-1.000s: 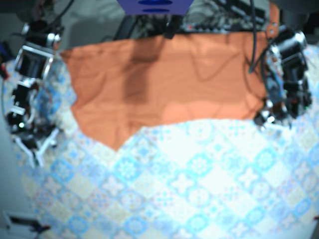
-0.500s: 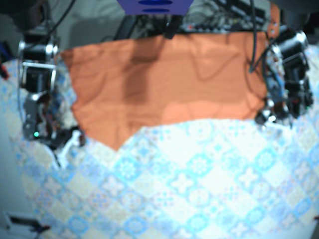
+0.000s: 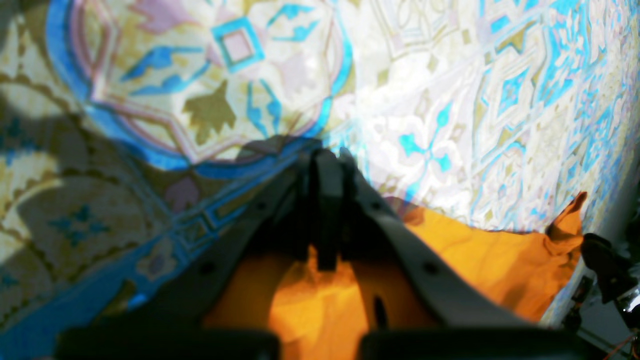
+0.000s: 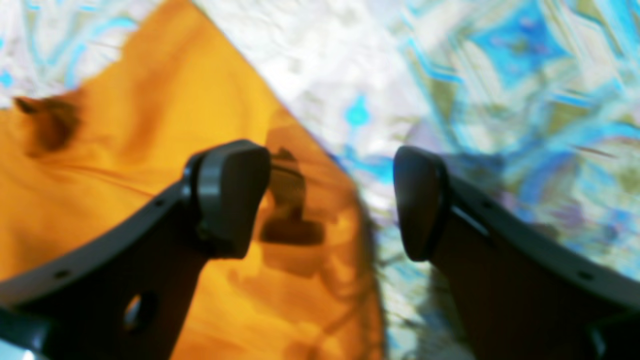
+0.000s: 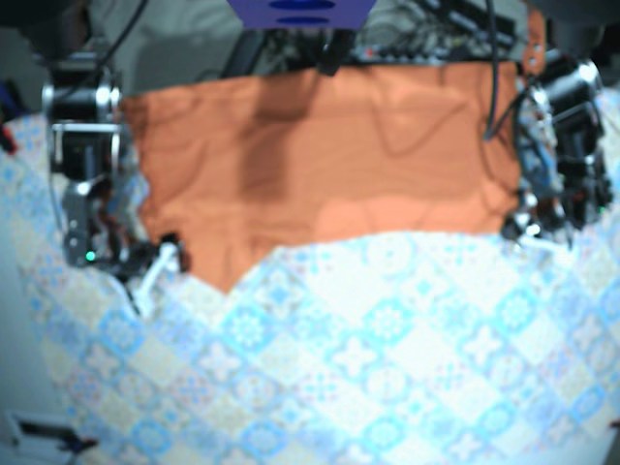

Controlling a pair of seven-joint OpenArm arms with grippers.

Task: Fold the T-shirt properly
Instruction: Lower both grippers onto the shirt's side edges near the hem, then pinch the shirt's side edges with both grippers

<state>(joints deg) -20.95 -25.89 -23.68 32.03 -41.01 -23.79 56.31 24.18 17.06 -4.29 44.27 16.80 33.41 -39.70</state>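
An orange T-shirt [image 5: 320,155] lies spread flat across the far half of the table, and its lower left edge ends in a point. My right gripper [image 5: 163,263] is at that lower left edge. In the right wrist view this gripper [image 4: 325,200] is open: one finger hangs over the T-shirt [image 4: 125,150], the other over the tablecloth. My left gripper [image 5: 518,230] is at the shirt's lower right corner. Its fingers are pressed together in the left wrist view [image 3: 325,200], with bunched orange T-shirt [image 3: 480,255] cloth held between them.
A blue and white patterned tablecloth [image 5: 387,368] covers the table. Cables and dark equipment [image 5: 426,39] run along the far edge, beside a blue object [image 5: 300,12]. A small dark item [image 5: 39,431] lies at the near left corner.
My right arm has swung in from the table's left side to the shirt's lower left edge. The left arm and the shirt have stayed put.
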